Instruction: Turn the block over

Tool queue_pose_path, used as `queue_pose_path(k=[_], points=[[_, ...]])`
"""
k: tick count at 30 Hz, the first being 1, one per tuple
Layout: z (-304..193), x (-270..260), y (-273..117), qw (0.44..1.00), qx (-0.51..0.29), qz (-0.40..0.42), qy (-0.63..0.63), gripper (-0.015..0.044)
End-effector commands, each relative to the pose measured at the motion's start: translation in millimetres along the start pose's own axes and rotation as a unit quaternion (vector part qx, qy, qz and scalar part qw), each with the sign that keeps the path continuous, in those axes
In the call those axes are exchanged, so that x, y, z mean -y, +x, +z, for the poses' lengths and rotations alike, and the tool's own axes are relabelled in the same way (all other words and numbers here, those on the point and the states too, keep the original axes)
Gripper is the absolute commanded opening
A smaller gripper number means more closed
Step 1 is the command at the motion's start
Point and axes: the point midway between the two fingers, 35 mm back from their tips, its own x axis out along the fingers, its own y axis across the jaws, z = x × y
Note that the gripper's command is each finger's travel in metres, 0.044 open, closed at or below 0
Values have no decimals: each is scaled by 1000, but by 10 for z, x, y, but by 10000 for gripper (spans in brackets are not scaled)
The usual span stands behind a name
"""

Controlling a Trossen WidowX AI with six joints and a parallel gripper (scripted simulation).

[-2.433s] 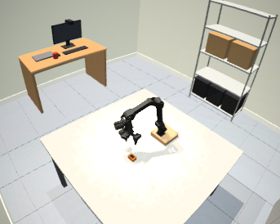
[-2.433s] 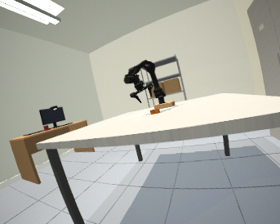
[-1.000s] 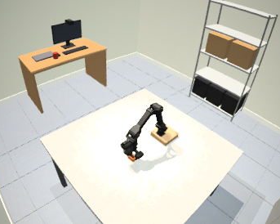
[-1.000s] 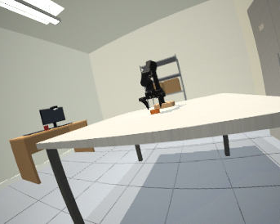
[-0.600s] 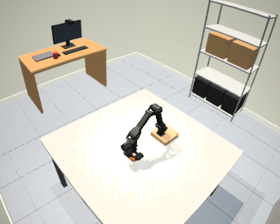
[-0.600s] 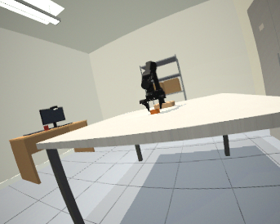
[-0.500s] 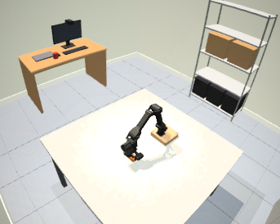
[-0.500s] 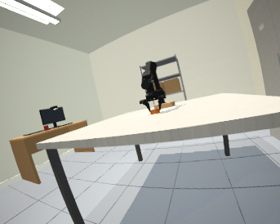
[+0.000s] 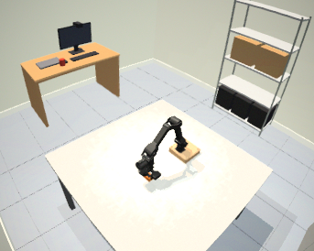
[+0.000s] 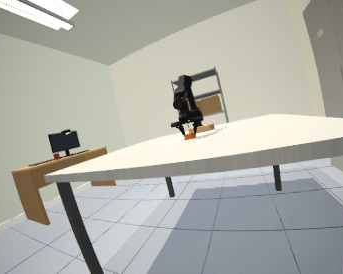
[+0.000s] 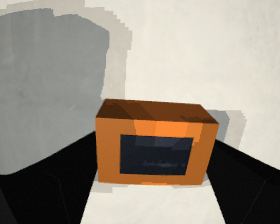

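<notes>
The orange block (image 9: 147, 178) (image 10: 190, 136) (image 11: 108, 160) is at the table (image 9: 104, 183) (image 10: 239, 142), between the fingers of my gripper (image 9: 150, 176) (image 10: 189, 135) (image 11: 152, 141). In the wrist view its dark rectangular mark (image 11: 156, 156) shows on the face turned up toward the camera. The gripper is shut on the block, one finger at its left end and one at its right end. The fingertips are hidden behind the block's ends. Whether the block's underside touches the table cannot be told for certain.
The arm's base stands on a wooden board (image 9: 187, 157) (image 10: 207, 128) behind the block. A desk (image 9: 106, 51) (image 10: 29, 172) with a monitor, and a shelf rack (image 9: 260, 41) with boxes, stand away from the table.
</notes>
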Motion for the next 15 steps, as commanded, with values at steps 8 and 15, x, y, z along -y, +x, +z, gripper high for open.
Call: queue_pose_path(k=[8,15], points=[[-3,1,-31,1000,-2,-1,1,110],[-3,0,-284,1000,-2,-1,1,0]])
